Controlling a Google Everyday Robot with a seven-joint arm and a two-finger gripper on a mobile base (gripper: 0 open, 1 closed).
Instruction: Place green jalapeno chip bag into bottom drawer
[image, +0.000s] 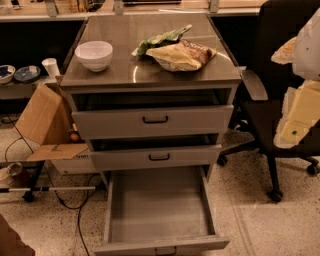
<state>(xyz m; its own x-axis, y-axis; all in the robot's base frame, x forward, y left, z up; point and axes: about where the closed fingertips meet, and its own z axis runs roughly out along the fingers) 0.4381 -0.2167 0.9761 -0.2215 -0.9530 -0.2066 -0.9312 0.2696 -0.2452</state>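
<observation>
The green jalapeno chip bag (161, 40) lies crinkled on the grey cabinet top, at the back middle, partly tucked behind a larger tan-yellow chip bag (182, 55). The bottom drawer (159, 207) is pulled far out toward me, and its wide flat grey interior holds nothing. The two shallower drawers above it stand slightly ajar. My gripper (300, 107) shows as a pale white and yellowish shape at the right edge of the view. It is well to the right of the cabinet and in front of the chair, away from the bag.
A white bowl (93, 54) sits on the left of the cabinet top (125, 75). A black office chair (280, 100) stands close on the right. A cardboard box (45, 120), cables and a pole lie on the floor at the left.
</observation>
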